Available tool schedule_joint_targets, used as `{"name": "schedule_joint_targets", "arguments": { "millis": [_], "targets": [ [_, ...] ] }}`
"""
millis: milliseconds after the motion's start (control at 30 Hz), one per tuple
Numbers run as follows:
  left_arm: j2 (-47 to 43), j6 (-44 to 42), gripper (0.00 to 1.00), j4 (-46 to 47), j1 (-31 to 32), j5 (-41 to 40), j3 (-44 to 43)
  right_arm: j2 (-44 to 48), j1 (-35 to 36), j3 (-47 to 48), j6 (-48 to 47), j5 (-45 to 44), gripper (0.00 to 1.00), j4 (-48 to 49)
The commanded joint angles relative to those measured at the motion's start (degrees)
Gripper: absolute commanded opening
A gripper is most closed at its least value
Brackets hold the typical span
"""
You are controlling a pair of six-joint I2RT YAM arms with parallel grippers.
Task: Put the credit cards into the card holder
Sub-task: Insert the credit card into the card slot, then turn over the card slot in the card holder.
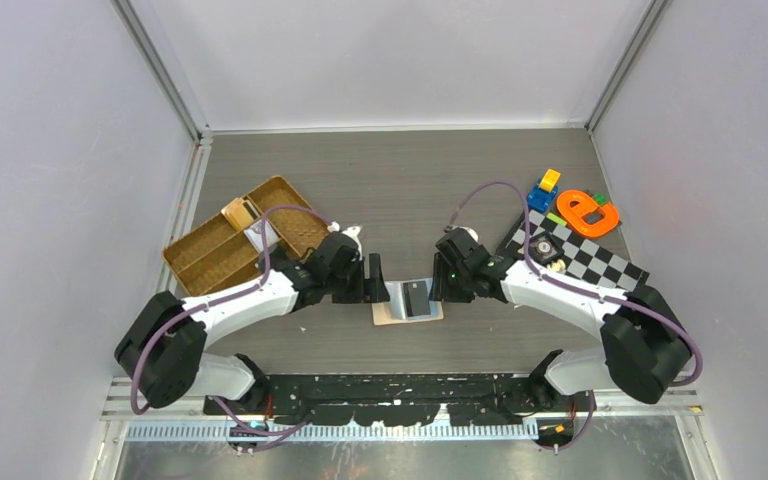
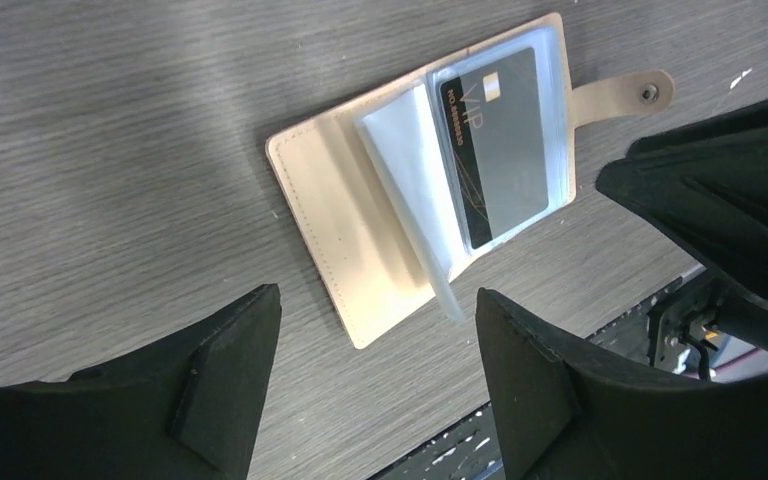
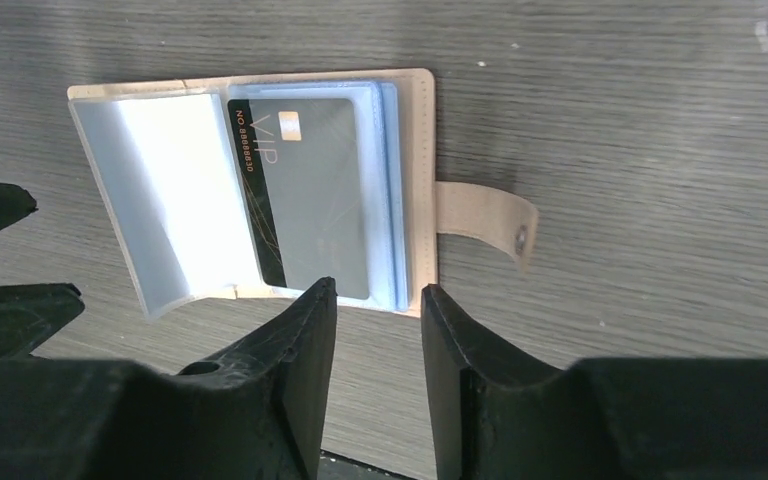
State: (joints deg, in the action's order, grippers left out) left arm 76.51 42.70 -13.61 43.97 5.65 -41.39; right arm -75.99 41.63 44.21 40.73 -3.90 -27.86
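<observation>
Card holder (image 1: 408,300) lies open flat on the grey table (image 1: 400,180), dead centre between the 2 arms. Left gripper (image 2: 372,305) is at its 9 o'clock, fingers spread wide with nothing between them. Right gripper (image 3: 375,300) is at its 3 o'clock, fingers (image 3: 295,340) parted by a narrow gap and holding nothing. Their tips are right at the wallet's edge (touching or not, I cannot tell).

The grey-silver card (image 3: 310,200), marked VIP, sits inside a clear sleeve (image 2: 415,190) on the half with the snap tab (image 3: 485,220). 1 sleeve leaf stands partly raised along the middle. Pale blue edges show under the grey card; whether they belong to a 2nd card is unclear.

A wicker tray (image 1: 210,255) sits at the holder's 10 o'clock. At 2 o'clock there is a checkered mat (image 1: 580,255), with an orange letter e (image 1: 588,212) and toy blocks (image 1: 543,190) beyond it.
</observation>
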Motion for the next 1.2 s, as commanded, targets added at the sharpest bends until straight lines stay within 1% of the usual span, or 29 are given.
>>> {"name": "schedule_joint_targets", "arguments": {
  "millis": [0,133,333,500,867,1067,1167],
  "targets": [
    [-0.2,2.9,0.72,8.2,-1.4,6.0,2.4,-2.9,-1.4,-1.3,-0.1,6.6,0.39,7.6],
    [1.5,3.2,0.68,9.2,-1.9,7.0,2.5,-4.6,-2.4,-2.4,0.0,8.5,0.34,9.8],
    [2.4,3.2,0.55,8.7,-2.5,6.2,2.9,-5.8,-3.0,-3.7,0.1,10.1,0.28,12.0],
    [3.2,3.2,0.42,8.6,-2.6,5.9,3.6,-7.0,-3.2,-4.1,0.2,10.1,0.27,12.8],
    [5.0,2.3,0.23,7.6,-2.7,4.6,4.1,-8.4,-3.2,-4.5,0.5,8.3,0.26,12.4],
    [4.5,2.8,0.20,9.2,-2.7,5.2,5.1,-8.6,-3.3,-4.6,0.3,8.5,0.27,12.1],
    [1.7,3.2,0.20,10.3,-2.6,5.1,5.6,-8.7,-3.3,-4.8,0.4,8.6,0.27,12.1]
  ]
}}
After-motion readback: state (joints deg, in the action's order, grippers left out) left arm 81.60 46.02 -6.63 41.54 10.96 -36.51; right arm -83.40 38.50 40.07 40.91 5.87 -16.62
